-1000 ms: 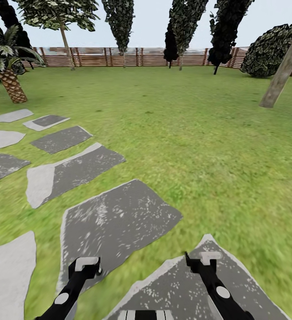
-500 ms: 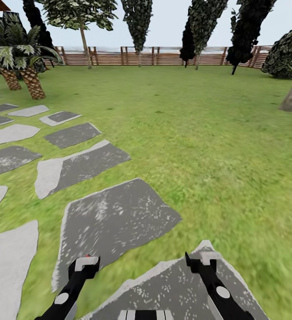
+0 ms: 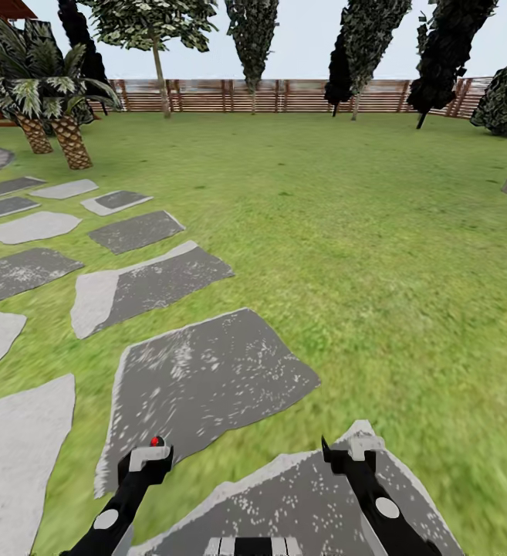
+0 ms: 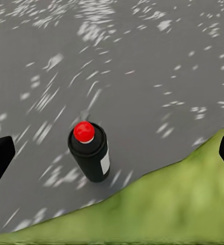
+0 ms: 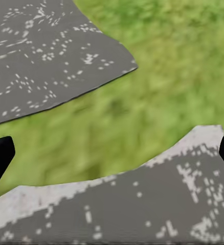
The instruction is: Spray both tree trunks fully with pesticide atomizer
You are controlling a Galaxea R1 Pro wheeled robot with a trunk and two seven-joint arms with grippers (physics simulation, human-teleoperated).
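- Lawn (image 3: 376, 255) is stretching ahead of both hands toward the fence (image 3: 299, 96).
- Grey stepping stone (image 3: 207, 378) is lying under the left hand (image 3: 150, 457), which is hanging wide open, holding nothing.
- Right hand (image 3: 353, 454) is also hanging open and empty.
- Pesticide atomizer (image 4: 90, 151) is standing upright on the stone between the left hand's fingers, untouched.

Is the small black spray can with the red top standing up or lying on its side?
Upright. The black spray can stands on the grey stepping stone with its red top uppermost, seen from above between the left gripper's open fingers.
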